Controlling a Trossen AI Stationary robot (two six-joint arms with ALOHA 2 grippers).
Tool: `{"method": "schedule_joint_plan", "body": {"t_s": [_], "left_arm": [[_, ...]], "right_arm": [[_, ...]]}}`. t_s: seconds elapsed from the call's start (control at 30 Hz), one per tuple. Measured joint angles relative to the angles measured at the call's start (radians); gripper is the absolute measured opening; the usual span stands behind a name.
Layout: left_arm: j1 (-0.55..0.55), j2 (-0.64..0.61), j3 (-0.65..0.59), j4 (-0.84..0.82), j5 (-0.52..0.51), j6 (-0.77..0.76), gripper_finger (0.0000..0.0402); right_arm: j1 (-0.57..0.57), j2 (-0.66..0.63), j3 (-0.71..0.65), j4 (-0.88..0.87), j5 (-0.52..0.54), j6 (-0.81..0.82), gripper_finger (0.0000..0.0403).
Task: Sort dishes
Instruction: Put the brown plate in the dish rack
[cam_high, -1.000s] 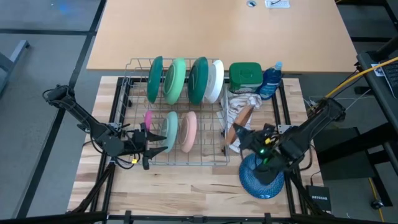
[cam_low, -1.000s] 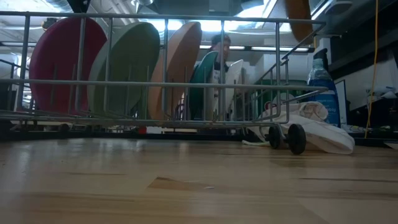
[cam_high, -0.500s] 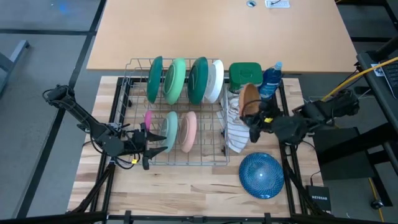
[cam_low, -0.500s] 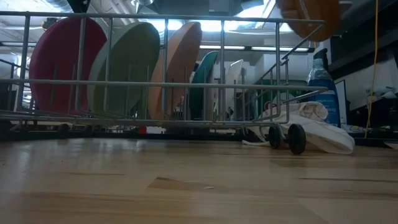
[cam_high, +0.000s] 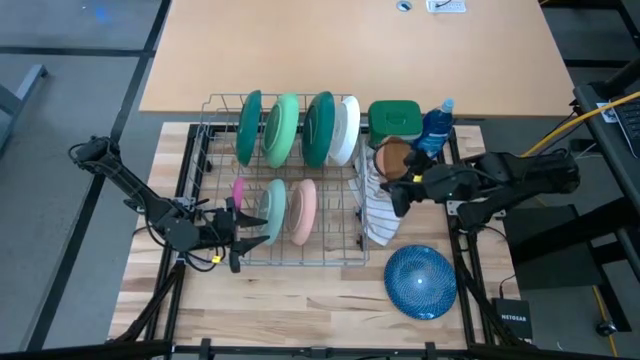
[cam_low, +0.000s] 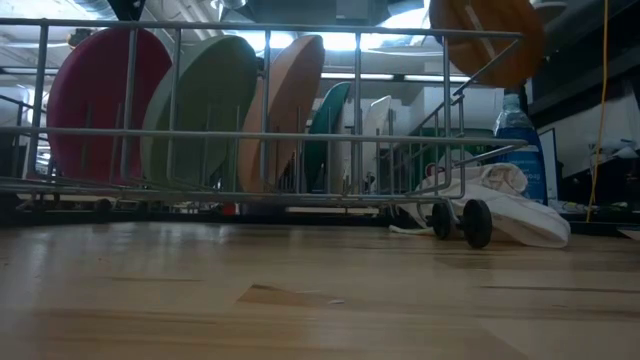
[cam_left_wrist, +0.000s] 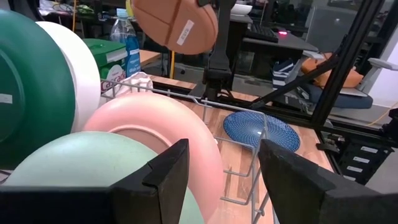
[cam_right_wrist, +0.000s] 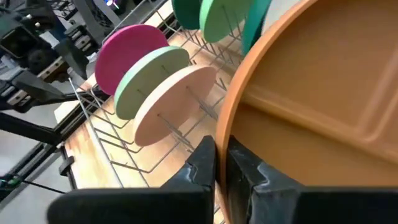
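Right claw (cam_high: 400, 180) pinching brown plate (cam_high: 395, 157), raised

In the right wrist view the brown plate (cam_right_wrist: 323, 99) runs off the picture's edges, and the fingers pinching its rim hide the contact itself; in the low view the same plate is cut by the top edge, with no gripper visible there; the left gripper (cam_high: 240, 238) sits partly over the wire rack (cam_high: 215, 105) from above; the dark green plate (cam_left_wrist: 28, 87) is cropped in the left wrist view; the cloth (cam_high: 378, 205) lies partly under the right arm.
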Motion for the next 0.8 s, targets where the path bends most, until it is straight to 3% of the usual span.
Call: {"method": "schedule_joint_plan", "body": {"t_s": [0.33,0.43,0.63,0.8], "left_arm": [[0.000,0.000,0.000,-0.003,0.000,0.003,0.0184],[0.000,0.000,0.000,-0.003,0.000,0.003,0.0184],[0.000,0.000,0.000,-0.003,0.000,0.000,0.0184],[-0.001,0.000,0.000,-0.004,0.000,-0.005,0.0184]], "right_arm": [[-0.032,0.068,0.000,0.044,-0.111,0.033,0.0017],[-0.031,0.108,0.000,0.176,-0.182,-0.007,0.0017],[-0.029,0.183,-0.001,0.604,-0.392,-0.222,0.0017],[-0.016,0.199,-0.001,0.700,-0.387,-0.279,0.0017]]}}
